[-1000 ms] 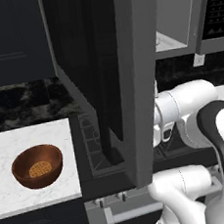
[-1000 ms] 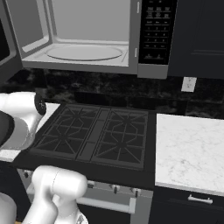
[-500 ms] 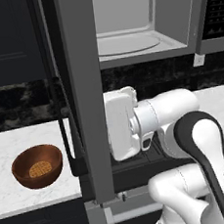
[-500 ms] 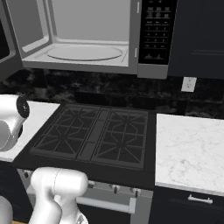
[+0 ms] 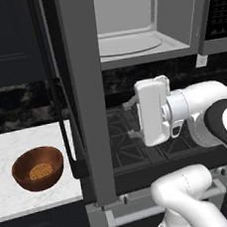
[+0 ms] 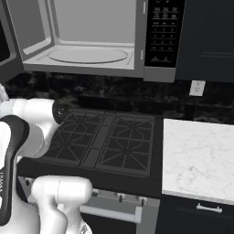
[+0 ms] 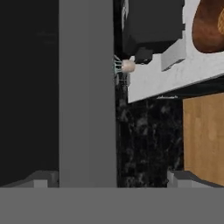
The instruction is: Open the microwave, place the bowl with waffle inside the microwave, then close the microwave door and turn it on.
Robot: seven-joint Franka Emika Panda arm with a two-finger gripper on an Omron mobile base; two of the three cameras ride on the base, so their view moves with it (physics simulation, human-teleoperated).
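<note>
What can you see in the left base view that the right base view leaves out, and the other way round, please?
Left base view alone: the bowl with the waffle in it, on the white counter left of the stove, and the open microwave door edge-on in front of the camera, with the open gripper behind it.

Right base view alone: the dark cabinet right of the microwave and the drawer handle under the right counter.

Both: the microwave with its cavity open, the gas stove and the arm.

Reddish-brown bowl (image 5: pixel 38 169), golden grid-patterned waffle (image 5: pixel 41 171), white marbled tabletop (image 5: pixel 9 147), silver-grey microwave door (image 5: pixel 85 89), black speckled backsplash (image 6: pixel 114 93).
</note>
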